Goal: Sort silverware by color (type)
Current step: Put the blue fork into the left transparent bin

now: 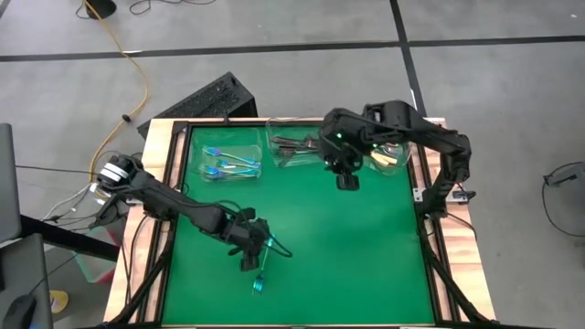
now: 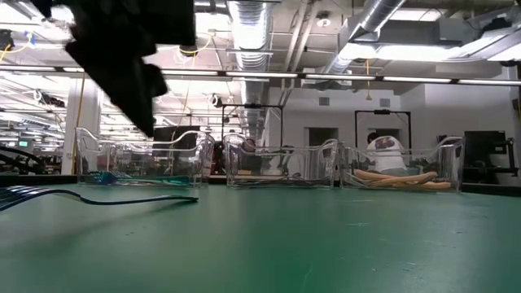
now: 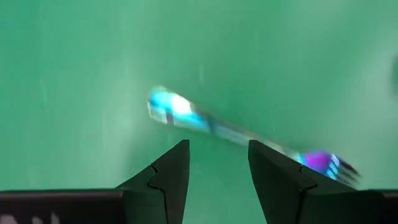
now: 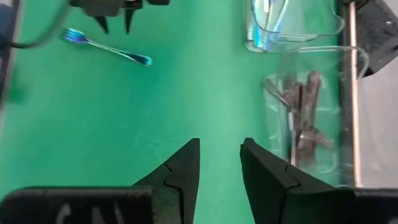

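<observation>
One blue fork [image 1: 259, 281] is lying loose on the green tabletop [image 1: 347, 247], near the front edge on the left side, flat, with its tines pointing toward the front. From the low camera it shows as a thin dark-teal line across the mat [image 2: 106, 198]. The left tool [image 1: 249, 257] hangs right over the handle end of it with its fingers [image 3: 171, 180] spread and nothing between them; the fork's shiny handle [image 3: 205, 121] runs across just past the fingertips, and I can't tell if anything is touching it

Along the back of the tabletop there are three clear tubs in a row. The left tub [image 1: 227, 161] has the other blue forks [image 1: 224, 164] in it, the middle tub [image 1: 292, 151] has the dark grey forks [image 1: 294, 144], and the right tub [image 2: 400, 167] holds the cream-handled ones [image 2: 399, 177], which you see best from table height

The right tool [image 1: 347, 180] sits over bare green just in front of the middle tub, fingers [image 4: 181, 171] parted with a small gap and holding nothing. Its wrist view shows the dark forks in their tub off to one side and the loose blue fork far across the mat, next to the other arm's tool
</observation>
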Tool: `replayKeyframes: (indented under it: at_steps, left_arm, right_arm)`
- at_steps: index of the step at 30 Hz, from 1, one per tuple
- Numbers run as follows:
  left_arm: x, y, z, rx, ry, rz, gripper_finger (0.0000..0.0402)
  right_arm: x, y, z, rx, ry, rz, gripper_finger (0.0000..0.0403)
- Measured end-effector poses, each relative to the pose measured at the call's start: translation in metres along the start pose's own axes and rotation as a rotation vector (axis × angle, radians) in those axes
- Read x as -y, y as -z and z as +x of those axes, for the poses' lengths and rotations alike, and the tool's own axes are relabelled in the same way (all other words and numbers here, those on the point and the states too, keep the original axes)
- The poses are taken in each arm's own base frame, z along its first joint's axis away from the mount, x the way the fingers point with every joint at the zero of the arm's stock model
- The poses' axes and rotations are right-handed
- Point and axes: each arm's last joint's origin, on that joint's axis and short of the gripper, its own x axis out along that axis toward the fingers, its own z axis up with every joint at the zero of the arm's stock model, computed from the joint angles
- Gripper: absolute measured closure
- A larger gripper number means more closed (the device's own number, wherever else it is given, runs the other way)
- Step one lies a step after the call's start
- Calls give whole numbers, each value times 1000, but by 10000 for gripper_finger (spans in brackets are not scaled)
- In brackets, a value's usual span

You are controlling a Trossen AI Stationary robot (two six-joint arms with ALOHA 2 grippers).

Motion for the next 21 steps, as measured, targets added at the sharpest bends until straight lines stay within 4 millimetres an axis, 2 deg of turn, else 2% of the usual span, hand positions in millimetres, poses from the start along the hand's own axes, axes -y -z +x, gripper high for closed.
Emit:
replayKeyframes:
  at_steps: [3, 9, 12, 16, 21]
  left_arm:
    - [1, 0, -6, -100, 14, -121, 254]
    - [8, 2, -8, -118, 33, -324, 254]
    - [11, 4, -9, -130, 47, -336, 254]
    - [12, 1, -9, -68, 27, -300, 254]
    - [12, -2, -8, -8, -1, -343, 254]
  right_arm:
    - [-11, 1, -2, -18, -20, 32, 265]
    - [-32, 0, 0, -41, -55, 95, 265]
    - [-47, 0, -3, -37, -79, 95, 265]
    - [-69, 2, -9, -28, -117, 42, 265]
    - [-93, 5, -16, -19, -158, -8, 265]
